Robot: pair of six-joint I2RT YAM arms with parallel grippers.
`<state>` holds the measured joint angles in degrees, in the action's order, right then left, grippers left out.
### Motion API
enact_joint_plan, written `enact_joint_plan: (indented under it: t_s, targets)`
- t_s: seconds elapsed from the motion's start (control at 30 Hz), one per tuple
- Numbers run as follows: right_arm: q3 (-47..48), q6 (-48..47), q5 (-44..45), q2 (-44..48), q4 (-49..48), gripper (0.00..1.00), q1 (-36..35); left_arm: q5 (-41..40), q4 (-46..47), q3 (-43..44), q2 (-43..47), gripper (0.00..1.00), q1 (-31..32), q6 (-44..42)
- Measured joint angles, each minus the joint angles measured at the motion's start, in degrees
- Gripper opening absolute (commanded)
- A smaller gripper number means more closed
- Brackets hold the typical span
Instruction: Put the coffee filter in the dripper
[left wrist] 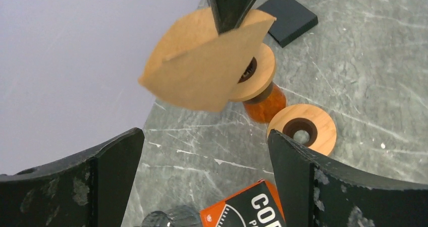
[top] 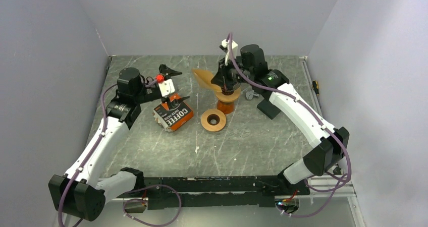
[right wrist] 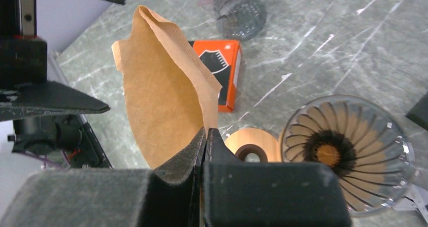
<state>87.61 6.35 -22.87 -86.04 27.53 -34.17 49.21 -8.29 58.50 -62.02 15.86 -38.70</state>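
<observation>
My right gripper (top: 225, 88) (right wrist: 206, 132) is shut on the lower edge of a brown paper coffee filter (top: 204, 78) (right wrist: 161, 101). It holds the filter in the air, partly opened, just left of the dripper. The filter also shows in the left wrist view (left wrist: 202, 70). The dripper (right wrist: 348, 154) is a clear ribbed glass cone with a wooden collar (left wrist: 257, 75) on an orange base (top: 225, 107); the cone is empty. My left gripper (top: 171, 86) (left wrist: 204, 136) is open and empty above the coffee filter box.
An orange and black coffee filter box (top: 174, 116) (left wrist: 247, 207) (right wrist: 222, 70) lies left of centre. A loose wooden ring (top: 213, 120) (left wrist: 303, 128) lies in front of the dripper. A small clear glass (right wrist: 237, 10) stands by the box. A black block (top: 269, 107) sits to the right.
</observation>
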Motion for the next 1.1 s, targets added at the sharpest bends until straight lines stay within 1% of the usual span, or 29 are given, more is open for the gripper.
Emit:
enact_joint_plan:
  t_s: [0.13,0.27,0.37,0.43,0.6,0.67,0.73,0.77,0.9,0.97,1.1]
  targets:
    - [1.1,3.1,-0.2,0.0,-0.1,0.0,3.9,-4.3,4.8,-1.4,0.4,0.99,0.0,10.2]
    - [0.7,7.0,-2.3,0.3,-0.6,0.0,9.5,-10.3,6.6,-1.4,-0.3,1.0,0.0,22.1]
    - [-0.5,10.0,-4.1,1.4,-1.1,0.0,13.4,-13.9,4.5,0.9,-2.9,1.0,0.0,30.4]
    - [-0.9,11.4,-4.7,2.2,-1.1,0.0,15.2,-16.2,0.6,4.9,-6.5,0.99,0.0,36.2]
    - [-1.0,12.7,-5.1,3.5,-1.1,0.0,15.6,-16.3,-7.9,16.0,-17.1,0.99,0.0,47.2]
    - [-1.1,12.7,-4.9,4.0,-1.0,0.0,15.5,-16.0,-10.0,18.6,-20.6,0.97,0.0,52.5]
    - [-1.2,12.7,-4.2,4.3,-0.9,0.0,15.5,-15.6,-11.0,20.0,-23.7,0.97,0.0,58.4]
    - [-1.2,12.7,-3.5,4.5,-0.8,0.0,15.5,-15.4,-11.1,20.1,-24.8,0.99,0.0,61.1]
    - [-1.4,12.3,-0.9,5.1,-0.2,0.0,15.5,-15.3,-11.3,20.2,-27.3,1.0,1.3,70.2]
    - [-1.4,12.1,0.4,5.2,0.2,0.0,15.5,-16.3,-11.8,21.1,-27.7,0.99,2.8,72.8]
    - [-1.5,11.1,2.9,5.2,1.4,0.0,15.5,-19.1,-13.8,26.6,-28.2,1.0,6.2,75.1]
